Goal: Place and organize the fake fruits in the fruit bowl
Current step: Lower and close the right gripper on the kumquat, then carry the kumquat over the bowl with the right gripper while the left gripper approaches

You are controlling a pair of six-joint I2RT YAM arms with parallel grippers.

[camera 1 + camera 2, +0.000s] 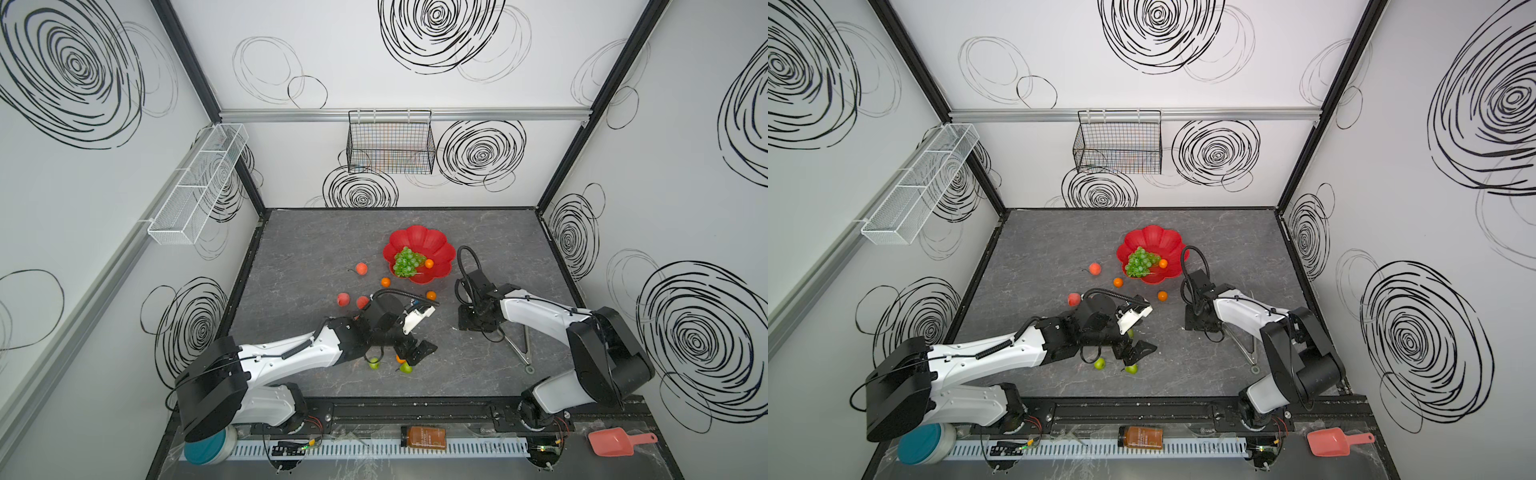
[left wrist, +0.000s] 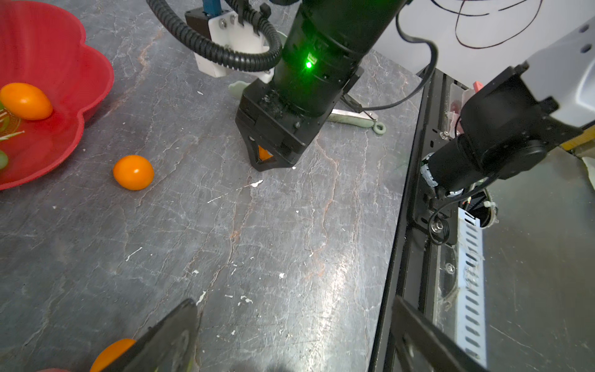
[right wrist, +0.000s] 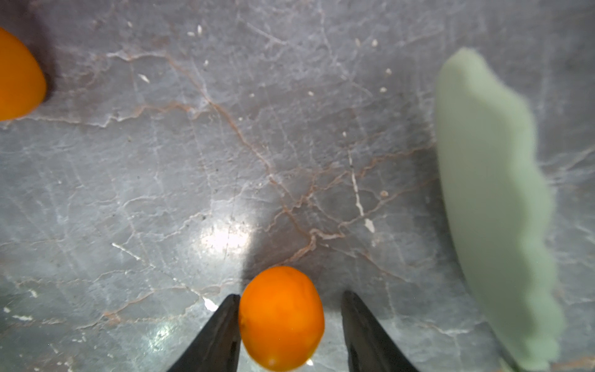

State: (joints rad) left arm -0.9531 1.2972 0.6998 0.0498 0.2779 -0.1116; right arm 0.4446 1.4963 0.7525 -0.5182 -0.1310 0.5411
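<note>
**Right gripper around an orange, not yet clamped**

The right gripper (image 3: pixel 290 294) is seen low over the grey tabletop (image 3: pixel 161 193) with an orange (image 3: pixel 281 319) between its jaws: one finger is touching the fruit, and a gap is left at the other. The left gripper (image 2: pixel 295 301) is held spread wide above the table. The red fruit bowl (image 1: pixel 419 239) is found mid-table, loaded with the green grapes (image 1: pixel 406 262) and a second orange (image 1: pixel 429 263). Peaches (image 1: pixel 343 299) and green apples (image 1: pixel 374 365) are scattered outside it.
</note>
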